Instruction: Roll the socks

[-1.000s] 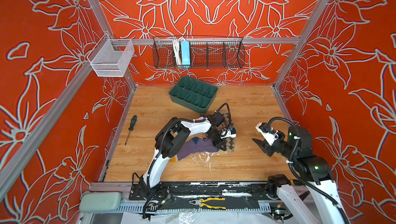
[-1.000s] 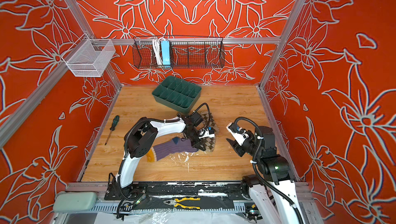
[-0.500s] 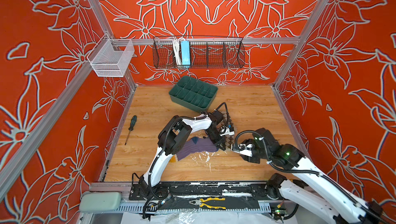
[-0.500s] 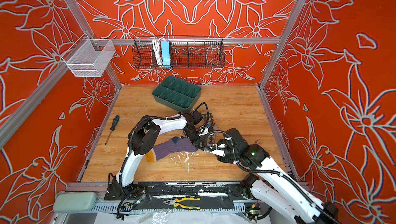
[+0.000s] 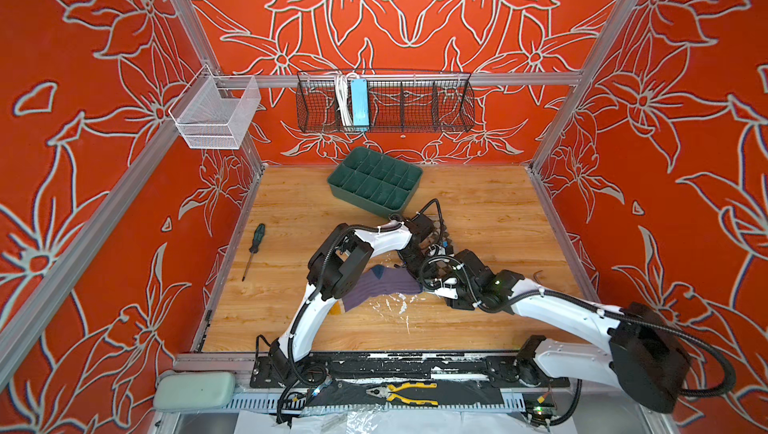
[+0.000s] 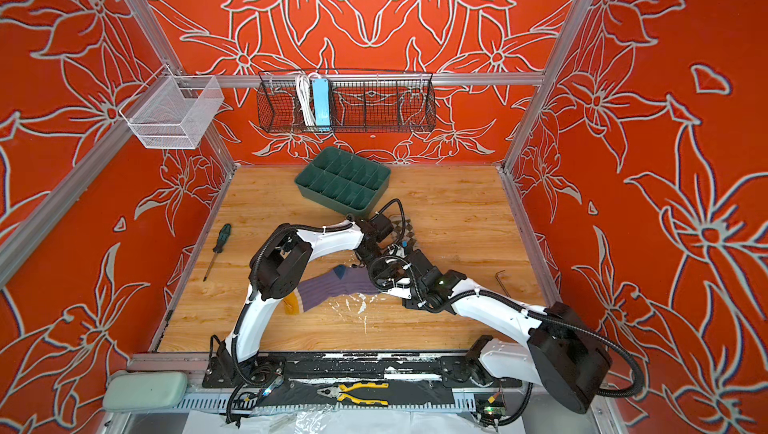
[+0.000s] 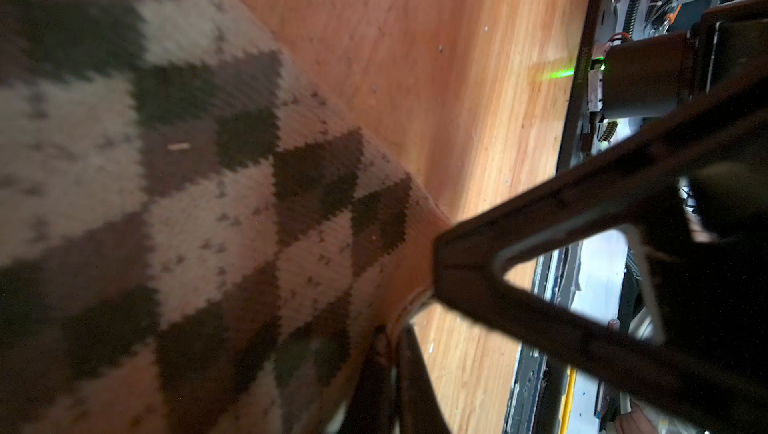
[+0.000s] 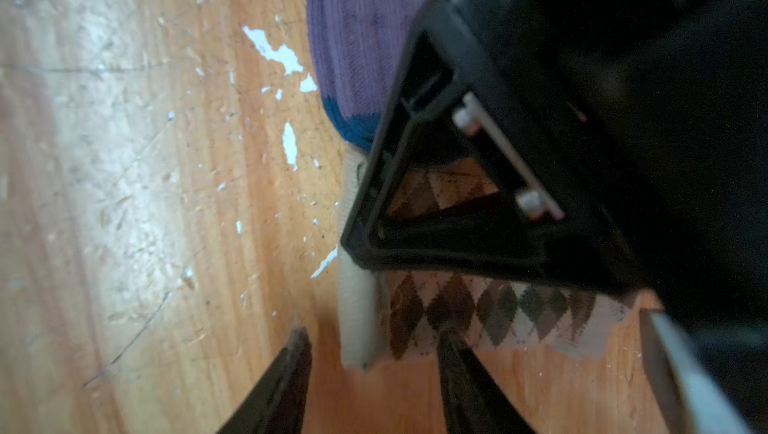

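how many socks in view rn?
2. The purple sock lies flat on the table, near the front middle. The argyle sock lies just behind and right of it, largely covered in both top views and clear in the left wrist view. Another could be hidden.

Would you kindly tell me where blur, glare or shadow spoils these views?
Both top views: sharp, evenly lit. Left wrist view: the argyle sock blurs near the lens, and a green glare streaks the table. Right wrist view: soft overall, pale sheen beside the purple sock.
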